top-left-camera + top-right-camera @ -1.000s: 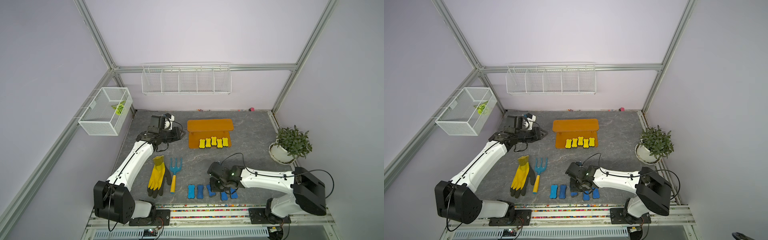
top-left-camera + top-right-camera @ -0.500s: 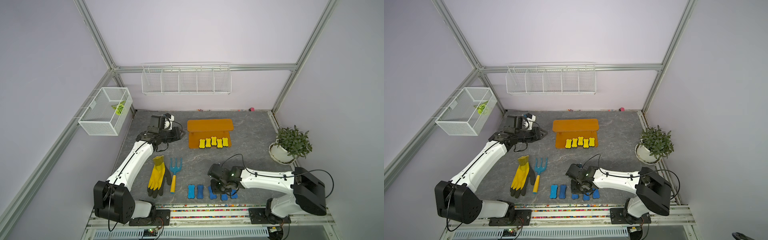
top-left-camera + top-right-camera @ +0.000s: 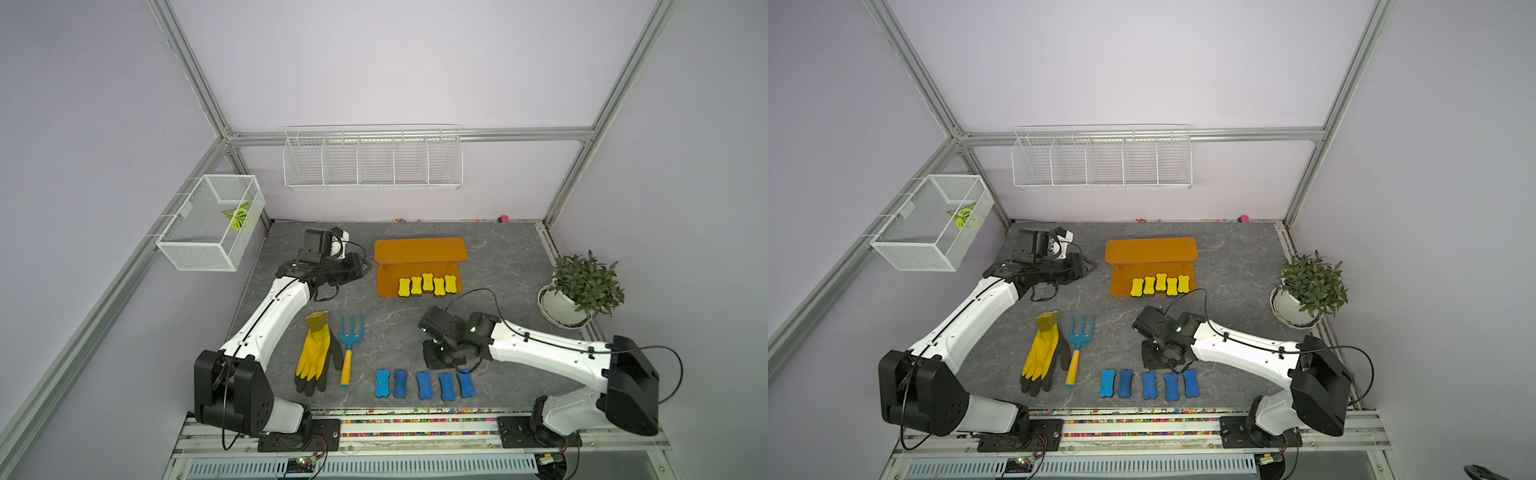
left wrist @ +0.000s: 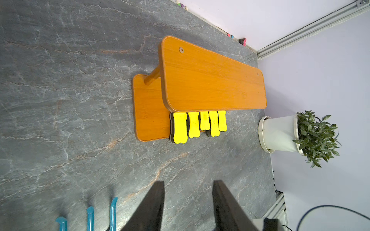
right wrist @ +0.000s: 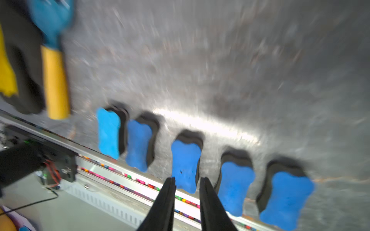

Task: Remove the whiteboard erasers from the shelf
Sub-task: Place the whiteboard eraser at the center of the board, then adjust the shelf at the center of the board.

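Left gripper [image 4: 188, 181]: jaws parted, empty, aimed at the shelf [image 4: 214, 80] across bare tabletop [image 4: 60, 100].
Right gripper [image 5: 187, 178]: jaws narrowly parted, gripping nothing, low over the middle one of the blue erasers [image 5: 186, 164].
Yellow erasers [image 4: 180, 128]: five packed close on the shelf's lower board, well ahead of the left jaws. Rear ends tucked under the top board, front ends at the board's edge.
Blue erasers: five flat on the tabletop, off the shelf, two to each side of the right jaws, rail [image 5: 120, 170] just beyond.
Risk, right: possible nudge to a neighbouring eraser on lifting away, given the tight row. A shove railward could drop one off the tabletop edge.
Risk, left: top board likely blocks a straight-down grasp. Wide jaws may pinch two erasers at once or knock one off the edge. A low push may slide the shelf.
Room: clear tabletop ahead of the left jaws. Fork [image 3: 351, 334] and glove [image 3: 316, 353] off to one side, plant [image 4: 280, 134] past the shelf's far end, well apart.
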Available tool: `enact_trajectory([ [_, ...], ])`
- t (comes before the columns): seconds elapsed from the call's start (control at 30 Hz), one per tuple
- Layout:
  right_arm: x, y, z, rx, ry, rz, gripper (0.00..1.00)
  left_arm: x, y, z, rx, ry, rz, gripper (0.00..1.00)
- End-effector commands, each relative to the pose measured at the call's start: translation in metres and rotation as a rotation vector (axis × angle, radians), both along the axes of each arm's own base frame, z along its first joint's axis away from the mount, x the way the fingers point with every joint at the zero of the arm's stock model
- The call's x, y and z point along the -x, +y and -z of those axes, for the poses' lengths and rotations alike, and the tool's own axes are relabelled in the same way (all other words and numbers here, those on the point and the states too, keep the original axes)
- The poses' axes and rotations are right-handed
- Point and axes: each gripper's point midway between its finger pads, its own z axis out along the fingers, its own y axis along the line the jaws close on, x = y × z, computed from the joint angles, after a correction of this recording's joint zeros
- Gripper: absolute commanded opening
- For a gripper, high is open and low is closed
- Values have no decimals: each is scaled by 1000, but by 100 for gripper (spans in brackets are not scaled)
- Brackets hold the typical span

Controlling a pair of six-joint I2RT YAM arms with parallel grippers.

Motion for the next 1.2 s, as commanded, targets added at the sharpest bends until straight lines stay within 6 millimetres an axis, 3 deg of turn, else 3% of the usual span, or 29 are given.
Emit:
enact_trajectory([
  [0.0, -36, -21, -28, 32, -122, -34, 29, -16, -7, -11, 35, -2, 2, 45],
  [0.17, -110, -49, -86, -32, -307, 46, 34, -35, -12, -3, 34, 15, -7, 46],
  [0.33, -180, -85, -119, -135, -447, 179, 42, -65, -18, 9, 6, 49, -5, 47],
  [0.5, -243, -134, -125, -158, -450, 280, 49, -94, -25, 21, -25, 77, 9, 50],
  [0.63, -281, -152, -105, -178, -400, 304, 61, -104, -29, 35, -31, 109, 18, 50],
  [0.87, -314, -132, -73, -320, -285, 233, 65, -102, -37, 46, 4, 125, 58, 53],
  [1.17, -317, -112, -61, -379, -256, 199, 62, -91, -54, 43, 105, 141, 123, 43],
])
